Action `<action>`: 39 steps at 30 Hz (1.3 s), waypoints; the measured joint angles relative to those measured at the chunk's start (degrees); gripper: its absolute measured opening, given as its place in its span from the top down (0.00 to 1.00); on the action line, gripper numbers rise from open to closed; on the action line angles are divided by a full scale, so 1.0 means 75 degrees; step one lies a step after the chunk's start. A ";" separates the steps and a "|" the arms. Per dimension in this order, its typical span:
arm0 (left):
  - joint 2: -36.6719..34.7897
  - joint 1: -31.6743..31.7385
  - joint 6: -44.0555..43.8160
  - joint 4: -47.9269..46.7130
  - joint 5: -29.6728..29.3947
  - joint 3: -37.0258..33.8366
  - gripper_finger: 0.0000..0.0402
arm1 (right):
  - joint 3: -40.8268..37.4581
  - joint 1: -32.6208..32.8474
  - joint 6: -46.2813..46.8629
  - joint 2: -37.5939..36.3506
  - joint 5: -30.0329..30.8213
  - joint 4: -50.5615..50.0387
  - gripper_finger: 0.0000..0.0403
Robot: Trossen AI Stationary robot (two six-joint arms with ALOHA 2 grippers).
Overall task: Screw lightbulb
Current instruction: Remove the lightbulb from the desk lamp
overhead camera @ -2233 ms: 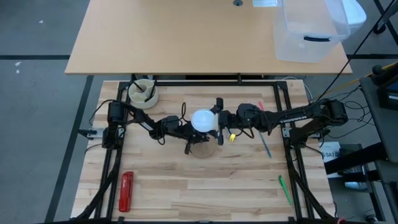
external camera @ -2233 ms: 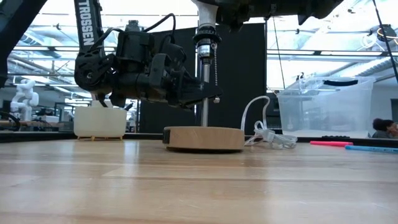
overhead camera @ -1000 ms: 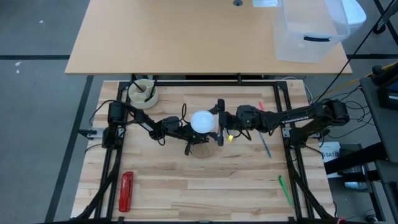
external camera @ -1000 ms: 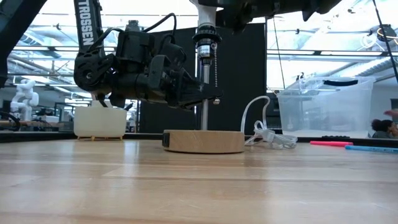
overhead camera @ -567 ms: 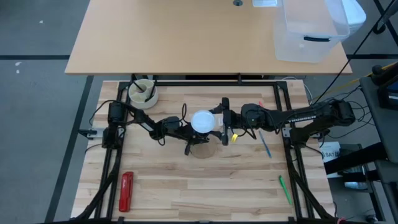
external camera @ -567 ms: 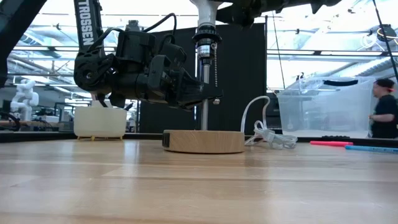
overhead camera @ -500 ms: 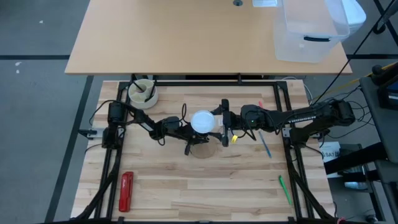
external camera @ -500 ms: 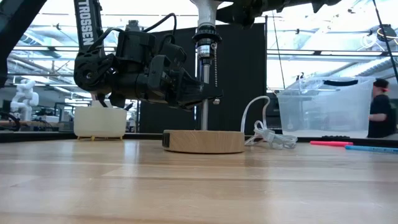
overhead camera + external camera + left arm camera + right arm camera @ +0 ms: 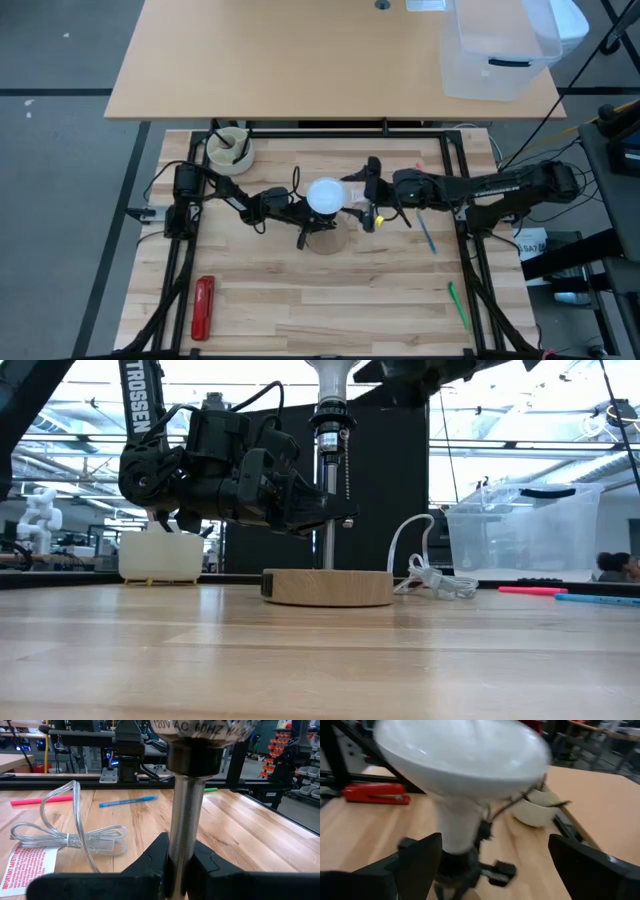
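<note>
Overhead first: lightbulb [image 9: 326,195] sits mid-frame, white dome up, on top of the lamp stand, whose round wooden base [image 9: 331,240] shows just below it. Left gripper [image 9: 312,226] comes in from frame left, low beside the base, clenched on the lamp's metal pole under the bulb. Right gripper [image 9: 370,193] is just right of the bulb, fingers spread wide, not touching the dome, holding nothing. White bowl [image 9: 230,149] upper left of the wood table, red tool [image 9: 203,306] lower left, blue pen [image 9: 428,236] right of centre, green pen [image 9: 458,304] lower right. Clear plastic bin [image 9: 500,45] on the tan table at frame top right.

Low view: bulb [image 9: 331,374] at top centre, neck down in the socket, dome cut off by frame edge. Pole [image 9: 329,510] runs straight down to the wooden base [image 9: 328,584], centre frame. Left gripper [image 9: 325,515] closed tight around the pole about halfway up, arm body filling left of frame. Right arm only a dark shape at top right. Clear cable [image 9: 425,572] coiled right of the base; bin [image 9: 523,530] further right.

Left wrist view: pole [image 9: 182,835] centre frame, pinched between the dark fingers [image 9: 156,855] at bottom. Cable [image 9: 70,834] at left w/ a safety tag [image 9: 24,865] lower left; blue pen [image 9: 128,801] and pink pen [image 9: 34,800] behind.

Right wrist view: bulb [image 9: 462,767] big in upper centre, blurry. Own fingers [image 9: 420,857] stand apart at bottom left & right, clear of the bulb. Red tool [image 9: 376,793] at left, bowl [image 9: 537,807] at right.
</note>
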 joint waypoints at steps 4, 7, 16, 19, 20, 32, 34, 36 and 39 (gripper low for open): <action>0.0000 0.0000 -0.0003 0.0000 -0.0003 0.0000 0.90 | -0.0534 -0.0002 0.0136 -0.0664 0.0292 0.0085 0.11; 0.0000 0.0008 -0.0006 0.0000 -0.0003 0.0000 0.90 | -0.1281 -0.0001 0.0506 -0.1117 0.0323 0.0732 0.11; 0.0000 0.0006 -0.0024 -0.0006 -0.0575 0.0001 0.90 | -0.3268 0.0638 0.1037 -0.0645 0.1102 0.5169 0.11; 0.0000 0.0003 -0.0026 -0.0009 -0.0896 0.0009 0.90 | -0.3064 0.0852 0.0594 -0.0178 0.1335 0.5627 0.11; 0.0000 0.0003 -0.0026 -0.0009 -0.1020 0.0009 0.90 | -0.2929 0.0908 0.0496 -0.0041 0.1350 0.5641 0.11; 0.0000 -0.0184 -0.0043 -0.0003 -0.3145 0.0009 0.90 | -0.2418 0.1565 0.0004 0.1957 0.3746 0.7595 0.12; 0.0000 -0.0187 -0.0043 -0.0003 -0.3536 0.0009 0.90 | -0.2417 0.1643 -0.0204 0.2250 0.4099 0.8333 0.13; 0.0000 -0.0187 -0.0046 -0.0006 -0.3846 0.0009 0.90 | -0.2412 0.1681 -0.0339 0.2496 0.4150 0.8755 0.16; 0.0000 -0.0187 -0.0053 -0.0003 -0.4126 0.0009 0.90 | -0.2228 0.1700 -0.0303 0.2753 0.4200 0.8870 0.20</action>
